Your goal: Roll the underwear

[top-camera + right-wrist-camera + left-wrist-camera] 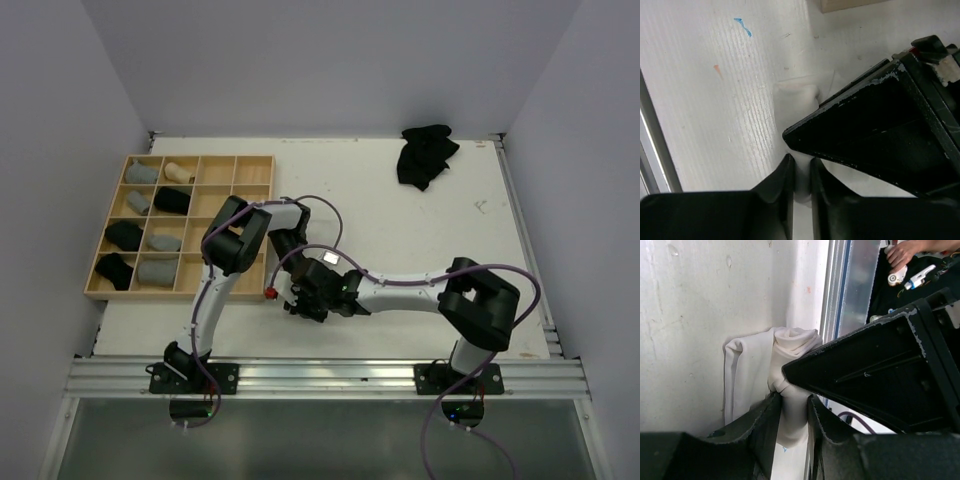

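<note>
A white underwear [747, 375] lies partly rolled on the white table, close to the near rail. My left gripper [792, 401] is shut on the rolled end, with cloth filling the gap between its fingers. From the opposite side my right gripper [801, 164] is shut on the same white underwear [797, 95]. In the top view both grippers meet at the near middle of the table [308, 292] and hide the cloth. A black underwear pile [426, 155] lies at the far right.
A wooden grid tray [95, 292] stands at the left, holding several grey, black and beige rolls. The aluminium rail [855, 285] runs along the near table edge beside the cloth. A person's hand [900, 252] shows beyond the rail.
</note>
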Controlling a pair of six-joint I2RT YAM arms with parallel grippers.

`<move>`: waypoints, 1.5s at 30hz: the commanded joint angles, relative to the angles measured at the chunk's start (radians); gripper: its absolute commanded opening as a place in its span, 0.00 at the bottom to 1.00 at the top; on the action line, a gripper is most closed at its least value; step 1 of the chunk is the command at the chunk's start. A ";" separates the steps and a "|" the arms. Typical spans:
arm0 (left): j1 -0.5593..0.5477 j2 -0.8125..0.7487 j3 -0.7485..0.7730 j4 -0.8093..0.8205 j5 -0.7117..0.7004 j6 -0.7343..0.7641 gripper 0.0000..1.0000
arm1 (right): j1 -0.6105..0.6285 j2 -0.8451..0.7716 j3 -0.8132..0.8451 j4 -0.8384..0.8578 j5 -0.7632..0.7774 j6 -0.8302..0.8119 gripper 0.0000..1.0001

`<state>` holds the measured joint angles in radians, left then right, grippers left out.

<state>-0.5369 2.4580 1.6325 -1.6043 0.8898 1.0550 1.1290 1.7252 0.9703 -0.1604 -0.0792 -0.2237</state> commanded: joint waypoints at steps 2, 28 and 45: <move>0.006 0.039 0.024 0.311 -0.134 0.056 0.37 | -0.003 0.046 -0.024 0.027 -0.066 0.016 0.01; 0.376 -0.824 -0.211 1.017 0.087 -0.244 0.54 | -0.360 0.198 -0.110 0.147 -0.612 0.402 0.00; -0.021 -1.395 -1.069 1.216 -0.265 0.214 0.58 | -0.457 0.474 -0.032 0.210 -0.723 0.449 0.00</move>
<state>-0.4973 1.0824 0.5980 -0.5667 0.6991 1.2274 0.6624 2.0918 0.9924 0.1677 -1.0889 0.3325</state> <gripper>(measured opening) 0.577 0.070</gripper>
